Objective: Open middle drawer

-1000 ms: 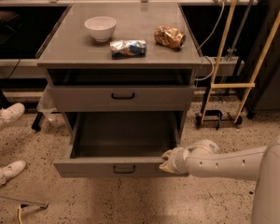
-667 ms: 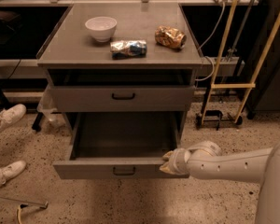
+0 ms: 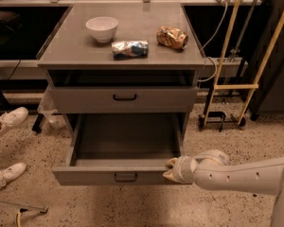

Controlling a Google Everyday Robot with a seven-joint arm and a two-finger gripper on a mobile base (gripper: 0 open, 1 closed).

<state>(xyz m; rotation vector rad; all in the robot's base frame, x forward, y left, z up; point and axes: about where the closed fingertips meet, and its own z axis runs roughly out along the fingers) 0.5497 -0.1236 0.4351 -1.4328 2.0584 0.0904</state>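
The middle drawer (image 3: 123, 148) stands pulled far out of the grey cabinet, its plain grey inside bare. Its flat front (image 3: 85, 176) carries a small black bar handle (image 3: 125, 177). My gripper (image 3: 172, 170) sits at the right end of that front, against the drawer's top edge, and the white arm reaches in from the lower right. Above it, the drawer with a black handle (image 3: 124, 97) is pushed in.
On the cabinet top (image 3: 75, 51) are a white bowl (image 3: 102, 28), a blue-and-white packet (image 3: 129, 49) and a brown crumpled bag (image 3: 172, 37). A yellow-framed cart (image 3: 232, 86) stands to the right. Two white shoes (image 3: 8, 120) (image 3: 4, 176) are on the floor at left.
The middle drawer's front has slid a little further out toward the camera, and my gripper has moved with it.
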